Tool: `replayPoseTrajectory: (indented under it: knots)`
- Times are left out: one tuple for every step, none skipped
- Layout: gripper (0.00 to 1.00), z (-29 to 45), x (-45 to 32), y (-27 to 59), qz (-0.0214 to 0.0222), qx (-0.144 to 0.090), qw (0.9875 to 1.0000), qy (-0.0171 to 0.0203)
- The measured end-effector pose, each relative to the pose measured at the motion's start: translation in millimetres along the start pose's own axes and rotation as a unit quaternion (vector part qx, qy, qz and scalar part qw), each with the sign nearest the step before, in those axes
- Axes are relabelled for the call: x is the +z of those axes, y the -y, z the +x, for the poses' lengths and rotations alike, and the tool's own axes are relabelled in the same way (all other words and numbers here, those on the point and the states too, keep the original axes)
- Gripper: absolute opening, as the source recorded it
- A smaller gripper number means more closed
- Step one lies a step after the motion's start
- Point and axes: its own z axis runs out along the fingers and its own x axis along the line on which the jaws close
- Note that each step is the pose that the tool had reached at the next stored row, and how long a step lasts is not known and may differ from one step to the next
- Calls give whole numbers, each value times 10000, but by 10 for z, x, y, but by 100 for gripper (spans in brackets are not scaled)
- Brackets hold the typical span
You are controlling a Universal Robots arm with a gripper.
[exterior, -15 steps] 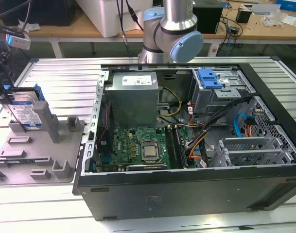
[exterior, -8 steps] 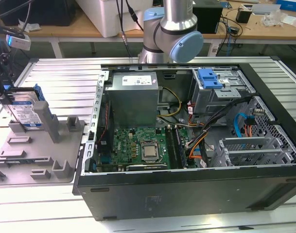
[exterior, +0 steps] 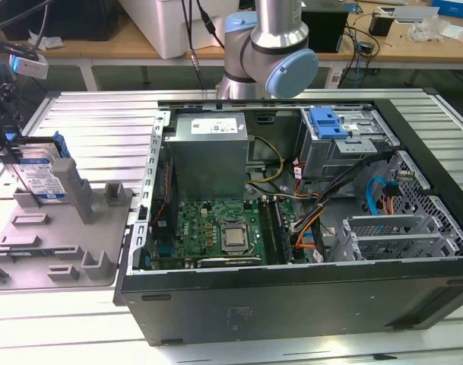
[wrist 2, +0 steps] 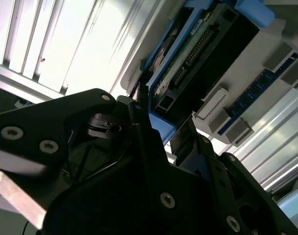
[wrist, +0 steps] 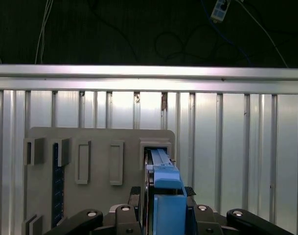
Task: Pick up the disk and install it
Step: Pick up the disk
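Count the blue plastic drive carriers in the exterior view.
2. One frames the disk standing in the grey holder at the exterior view's left; the other, a bare carrier, lies atop the drive cage inside the computer case. Others may be hidden.

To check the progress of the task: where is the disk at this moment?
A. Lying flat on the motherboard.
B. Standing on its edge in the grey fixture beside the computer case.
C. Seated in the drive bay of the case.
B: in the exterior view the disk stands on edge in the grey fixture, outside the computer case.
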Motion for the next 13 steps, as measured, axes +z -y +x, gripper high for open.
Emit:
replayPoseTrajectory:
  knots:
    - [44,0,0,-1,0,0,10000,-1]
    - [44,0,1,-1,0,0,10000,-1]
    - [44,0,0,-1,0,0,10000,-1]
    - [44,0,1,-2,0,0,10000,-1]
    - [42,0,0,-2,0,0,10000,-2]
    - [37,0,0,-2,-1,0,10000,-2]
    - [37,0,0,-2,0,0,10000,-1]
    - [37,0,0,-2,0,0,10000,-1]
    - [37,0,1,-2,0,0,10000,-1]
    - [37,0,1,-2,0,0,10000,-1]
    - [37,0,1,-2,0,0,10000,-1]
    - [37,0,1,-3,0,0,10000,-1]
    - [37,0,1,-4,0,0,10000,-1]
